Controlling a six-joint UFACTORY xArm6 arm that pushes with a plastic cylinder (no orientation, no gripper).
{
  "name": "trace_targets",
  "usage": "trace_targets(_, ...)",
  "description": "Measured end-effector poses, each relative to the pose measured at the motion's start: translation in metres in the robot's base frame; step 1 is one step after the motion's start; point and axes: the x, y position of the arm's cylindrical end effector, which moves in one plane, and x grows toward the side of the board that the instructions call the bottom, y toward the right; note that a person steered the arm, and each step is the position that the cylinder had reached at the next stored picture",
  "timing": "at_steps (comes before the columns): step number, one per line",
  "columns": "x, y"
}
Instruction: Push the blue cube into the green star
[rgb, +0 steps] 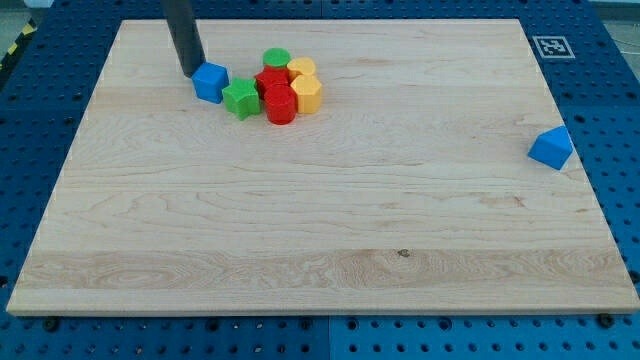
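The blue cube (210, 82) sits on the wooden board (320, 220) near the view's top left. The green star (241, 99) lies just to its lower right, touching or almost touching it. My tip (190, 72) is at the blue cube's upper left edge, on the side away from the star. The dark rod rises from it out of the view's top.
A tight cluster stands right of the star: a red block (271, 82), a red cylinder (281, 106), a green cylinder (277, 58), two yellow blocks (303, 70) (308, 94). Another blue block (551, 147) sits at the board's right edge.
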Motion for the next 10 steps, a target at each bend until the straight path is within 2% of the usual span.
trace_targets(1,-0.006,-0.006)
trace_targets(2,0.017,-0.045)
trace_targets(4,0.025,0.01)
trace_targets(7,0.031,-0.002)
trace_targets(8,0.053,-0.007)
trace_targets(10,0.038,0.031)
